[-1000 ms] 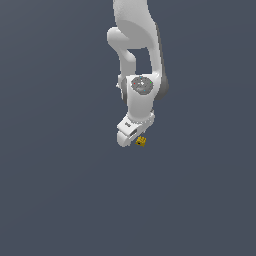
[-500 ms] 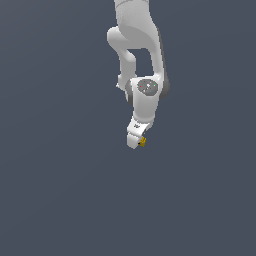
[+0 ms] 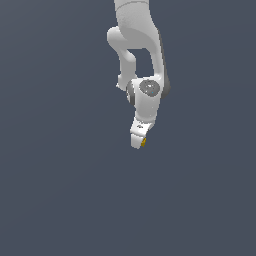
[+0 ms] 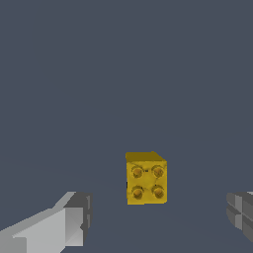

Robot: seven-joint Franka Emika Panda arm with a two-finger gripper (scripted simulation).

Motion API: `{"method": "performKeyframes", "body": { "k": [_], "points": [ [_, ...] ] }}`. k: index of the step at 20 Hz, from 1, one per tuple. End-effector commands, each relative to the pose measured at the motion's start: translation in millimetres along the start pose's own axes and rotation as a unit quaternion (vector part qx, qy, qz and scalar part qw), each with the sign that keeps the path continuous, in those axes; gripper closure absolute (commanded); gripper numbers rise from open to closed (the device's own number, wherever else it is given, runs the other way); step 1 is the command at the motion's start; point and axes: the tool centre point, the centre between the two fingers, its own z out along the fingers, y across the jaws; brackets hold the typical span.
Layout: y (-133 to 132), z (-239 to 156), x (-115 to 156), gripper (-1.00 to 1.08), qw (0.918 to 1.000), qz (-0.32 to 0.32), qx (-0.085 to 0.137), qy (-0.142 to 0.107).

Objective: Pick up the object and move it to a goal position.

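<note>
The object is a small yellow-gold block point(image 4: 146, 178) with studs on its face, lying on the dark grey floor. In the wrist view it sits between my two grey fingertips point(image 4: 74, 217), with a wide gap on each side, touching neither. My gripper point(image 4: 158, 217) is open and empty. In the exterior view the white gripper point(image 3: 138, 142) hangs from the arm and hides most of the object point(image 3: 144, 142), of which only a yellow sliver shows at the gripper's tip on the exterior view's right.
The white arm point(image 3: 140, 55) comes down from the top of the exterior view. A plain dark grey floor point(image 3: 60, 190) lies all around.
The gripper has swung over the object and is still above it. The object showed beside the gripper's tip before and is now mostly covered by it.
</note>
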Motion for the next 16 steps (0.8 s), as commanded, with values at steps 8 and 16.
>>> {"method": "performKeyframes", "body": {
  "k": [8,16],
  "points": [
    [-0.8,20.7,-0.2,-0.92,1.0,-0.001,0.0,0.0],
    [-0.9,49.2,-0.1,-0.92,1.0,-0.003,0.0,0.0]
  ]
}}
